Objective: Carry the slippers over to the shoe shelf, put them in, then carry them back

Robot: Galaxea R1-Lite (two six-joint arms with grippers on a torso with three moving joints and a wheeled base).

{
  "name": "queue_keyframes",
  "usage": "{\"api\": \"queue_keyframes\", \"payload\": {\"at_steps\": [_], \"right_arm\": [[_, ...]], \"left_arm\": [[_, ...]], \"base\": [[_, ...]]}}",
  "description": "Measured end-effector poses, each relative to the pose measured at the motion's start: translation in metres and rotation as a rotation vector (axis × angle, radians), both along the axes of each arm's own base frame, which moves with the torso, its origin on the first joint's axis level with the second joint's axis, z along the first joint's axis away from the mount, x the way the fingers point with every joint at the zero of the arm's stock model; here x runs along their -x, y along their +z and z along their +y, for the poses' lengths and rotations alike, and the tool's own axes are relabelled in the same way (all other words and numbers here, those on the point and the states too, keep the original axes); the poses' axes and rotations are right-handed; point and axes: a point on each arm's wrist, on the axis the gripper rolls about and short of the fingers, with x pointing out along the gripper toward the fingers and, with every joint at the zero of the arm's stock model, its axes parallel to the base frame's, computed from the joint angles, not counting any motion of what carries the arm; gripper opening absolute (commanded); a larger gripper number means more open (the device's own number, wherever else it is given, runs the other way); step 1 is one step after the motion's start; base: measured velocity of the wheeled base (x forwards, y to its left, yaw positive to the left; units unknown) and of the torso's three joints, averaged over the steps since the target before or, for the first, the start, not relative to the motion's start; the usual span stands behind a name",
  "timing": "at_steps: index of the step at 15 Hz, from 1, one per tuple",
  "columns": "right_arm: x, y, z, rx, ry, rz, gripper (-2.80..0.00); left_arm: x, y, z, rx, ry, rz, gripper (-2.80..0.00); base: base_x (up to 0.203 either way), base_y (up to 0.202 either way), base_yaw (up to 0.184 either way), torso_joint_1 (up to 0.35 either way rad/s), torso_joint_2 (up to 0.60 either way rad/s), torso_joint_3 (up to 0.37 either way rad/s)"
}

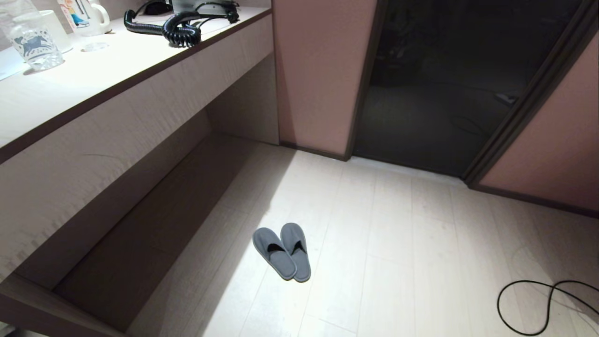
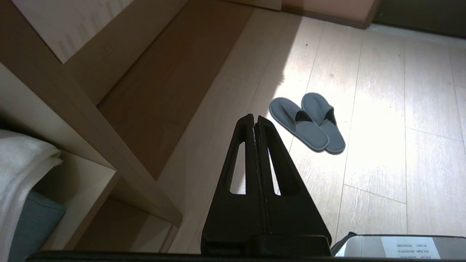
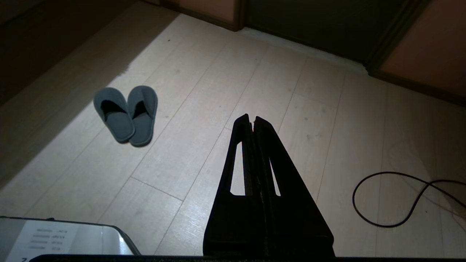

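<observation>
The left tool [image 2: 255, 118] is clenched with its fingers pressed together, grasping nothing, and hangs above the floor [image 2: 378, 153]. The right tool [image 3: 250, 118] is likewise clenched and empty over the floor. Neither arm shows in the head view. The slippers [image 1: 282, 252] lie side by side on the pale plank floor, touching each other, toes pointing away from the robot, in a lit patch near the shadowed recess under the worktop [image 1: 93, 77]. On the worktop stand a glass [image 1: 32, 42], a mug [image 1: 86, 16] and a coiled black cord [image 1: 180, 28]. A black cable [image 1: 538, 304] loops on the floor, well apart from the slippers. A dark doorway [image 1: 449, 79] opens beyond.
</observation>
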Motion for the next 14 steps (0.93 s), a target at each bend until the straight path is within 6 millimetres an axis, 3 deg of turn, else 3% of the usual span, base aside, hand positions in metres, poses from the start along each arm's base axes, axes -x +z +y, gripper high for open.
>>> {"api": "queue_keyframes", "payload": {"at_steps": [14], "right_arm": [[0.0,0.0,0.0,0.0,-0.001,0.0,-2.8]], "left_arm": [[0.0,-0.0001,0.0,-0.001,0.0,0.001,-2.8]], "base": [[0.0,0.0,0.0,0.003,0.0,0.201]]}}
